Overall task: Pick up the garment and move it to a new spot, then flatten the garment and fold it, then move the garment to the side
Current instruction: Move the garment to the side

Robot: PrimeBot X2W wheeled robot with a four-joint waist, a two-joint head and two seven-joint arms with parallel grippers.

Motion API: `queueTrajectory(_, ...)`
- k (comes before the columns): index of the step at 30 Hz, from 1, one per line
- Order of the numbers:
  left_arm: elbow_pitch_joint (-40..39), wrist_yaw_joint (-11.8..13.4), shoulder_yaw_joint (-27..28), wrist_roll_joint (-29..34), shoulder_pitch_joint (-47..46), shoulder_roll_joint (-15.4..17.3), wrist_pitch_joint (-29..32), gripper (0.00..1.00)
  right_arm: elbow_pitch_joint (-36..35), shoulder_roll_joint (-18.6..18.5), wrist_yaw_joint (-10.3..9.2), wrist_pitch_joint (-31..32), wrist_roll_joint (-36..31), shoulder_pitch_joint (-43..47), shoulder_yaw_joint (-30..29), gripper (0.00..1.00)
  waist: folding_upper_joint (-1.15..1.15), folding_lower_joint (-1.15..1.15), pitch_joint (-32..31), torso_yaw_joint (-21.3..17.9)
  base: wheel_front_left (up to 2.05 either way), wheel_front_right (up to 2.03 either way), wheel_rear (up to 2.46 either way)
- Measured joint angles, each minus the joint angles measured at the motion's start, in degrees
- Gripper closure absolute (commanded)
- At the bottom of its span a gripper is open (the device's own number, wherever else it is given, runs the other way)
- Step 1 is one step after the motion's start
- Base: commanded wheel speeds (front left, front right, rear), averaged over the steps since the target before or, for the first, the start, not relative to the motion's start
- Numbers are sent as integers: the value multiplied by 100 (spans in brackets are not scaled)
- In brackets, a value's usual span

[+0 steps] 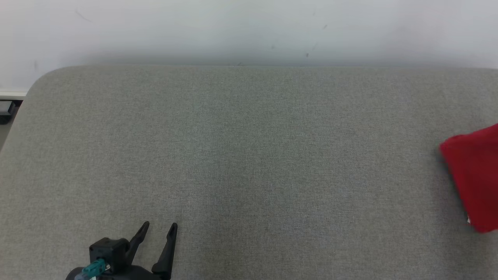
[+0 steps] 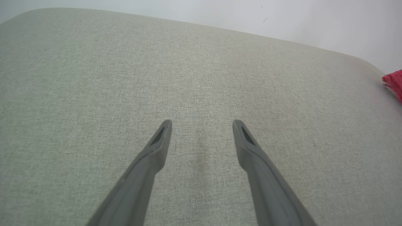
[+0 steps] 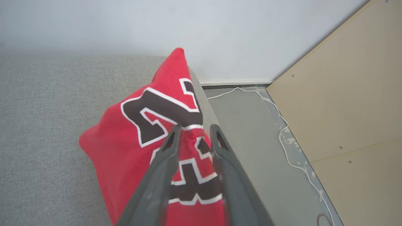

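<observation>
There is one left gripper (image 1: 160, 227) low on the left side of the head view, and its two dark fingers are spread wide with nothing between them. In the left wrist view the same left gripper (image 2: 202, 123) hangs over one big grey padded top (image 1: 249, 155), which runs flat all the way across to the right. One white wall (image 1: 249, 31) stands behind it. There is one red jersey (image 1: 474, 175), folded up, and it lies at the far right edge of the padded top, well apart from the left gripper. The right wrist view shows the jersey (image 3: 138, 135) with big dark numbers edged in white. One right gripper (image 3: 196, 128) is over the jersey, and its two fingers are only a little way apart, with red cloth showing in the small gap. It is not clear if the tips touch the cloth. Right of the padded top is the grey floor (image 3: 251, 125), with one thin white cable (image 3: 284, 138) lying on it. One tan wooden board (image 3: 345, 103) is at the far right.
</observation>
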Motion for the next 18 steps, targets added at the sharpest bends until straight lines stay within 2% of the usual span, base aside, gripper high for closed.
queueTrajectory(14, 49, -9, -89, 8, -68, 0, 76, 0, 275, 41, 0, -578, -170, -70, 157, 0, 0, -2, -137, -63, 0, 0, 0)
queueTrajectory(18, 88, -51, -125, 15, -68, -12, 91, 0, 322, 168, 0, -826, -81, -140, 209, 0, -1, -1, -199, -50, 0, 0, 0)
